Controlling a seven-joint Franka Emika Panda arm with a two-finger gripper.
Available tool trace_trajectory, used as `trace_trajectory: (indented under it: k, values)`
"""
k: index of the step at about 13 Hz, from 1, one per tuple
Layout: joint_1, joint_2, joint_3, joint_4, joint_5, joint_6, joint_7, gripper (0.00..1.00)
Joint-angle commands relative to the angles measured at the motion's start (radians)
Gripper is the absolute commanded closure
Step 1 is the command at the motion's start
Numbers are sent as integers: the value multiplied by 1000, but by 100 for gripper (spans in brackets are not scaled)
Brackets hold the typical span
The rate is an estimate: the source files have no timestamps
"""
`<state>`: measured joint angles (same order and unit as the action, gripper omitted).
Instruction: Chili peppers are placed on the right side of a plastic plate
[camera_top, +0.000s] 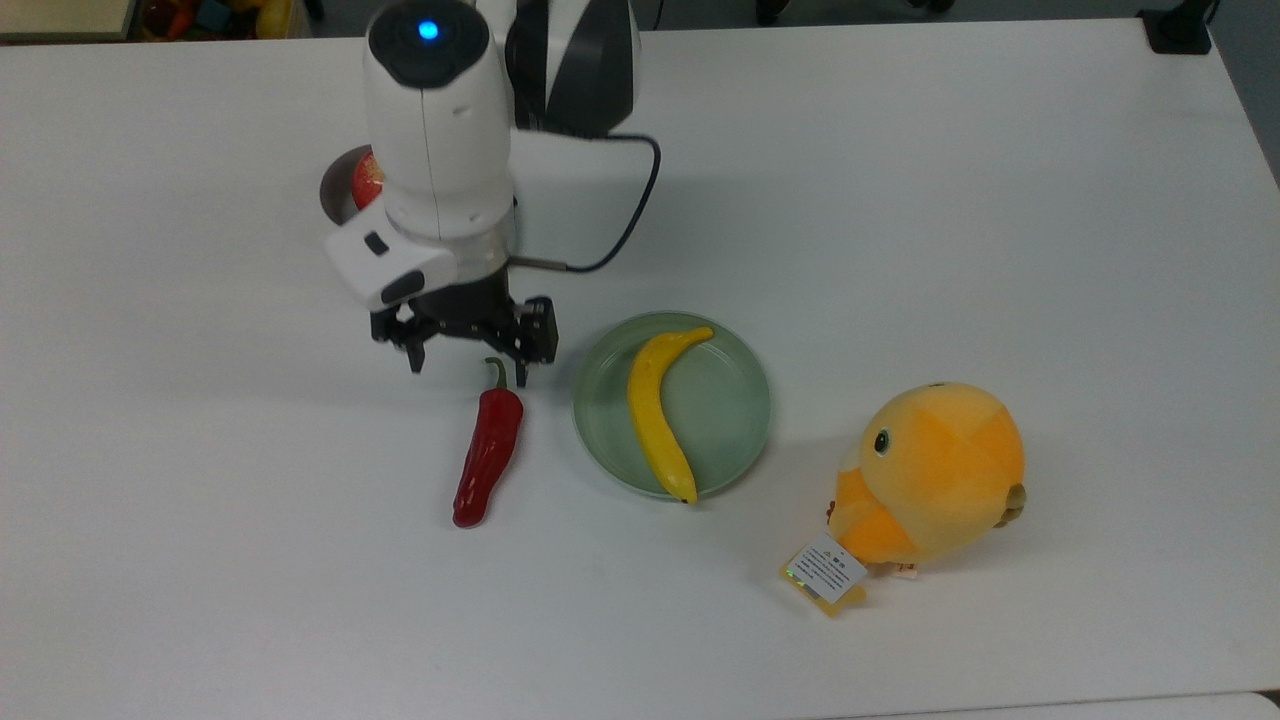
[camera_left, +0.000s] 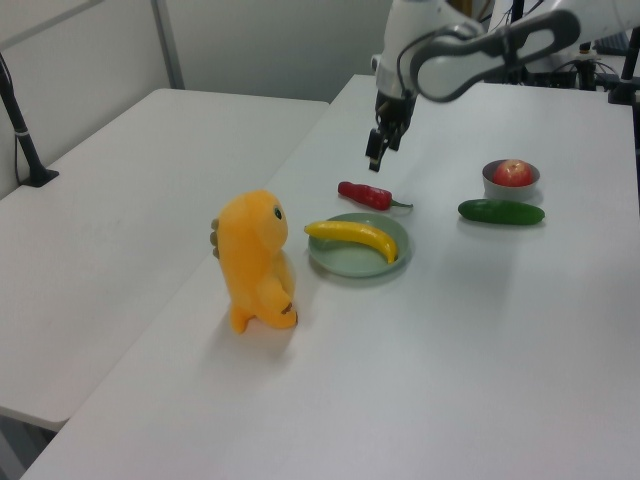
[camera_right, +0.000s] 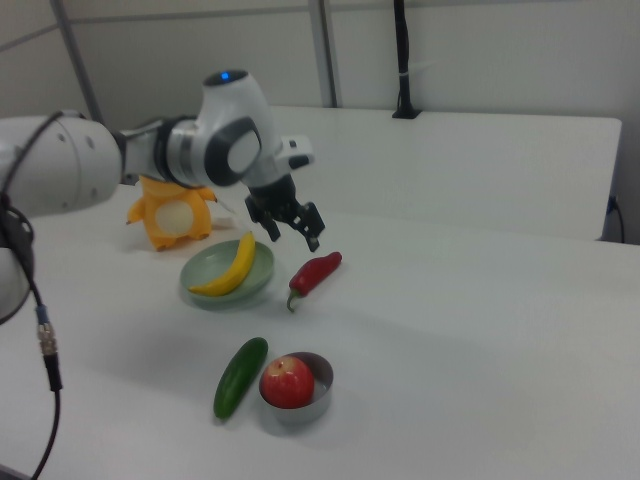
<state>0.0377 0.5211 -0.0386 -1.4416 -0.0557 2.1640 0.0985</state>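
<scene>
The white table spans the top view; the arm's gripper hangs above it, left of centre, fingers spread and empty; the green plate, mid-frame, holds a banana; the red chili pepper lies on the table just beside the plate's left rim.

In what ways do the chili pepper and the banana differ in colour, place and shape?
The chili pepper is dark red; the banana is yellow. The pepper lies on the bare table, beside the plate; the banana lies in the plate. The pepper is shorter and nearly straight; the banana curves. Both lie flat, untouched.
</scene>
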Motion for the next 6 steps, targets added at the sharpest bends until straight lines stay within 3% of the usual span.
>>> trace_trajectory:
  k: [1, 6]
  values:
    - [11, -215, -3, -133, -47, -150, -23, 0]
    - [25, -508, 8, -347, -49, -321, -28, 0]
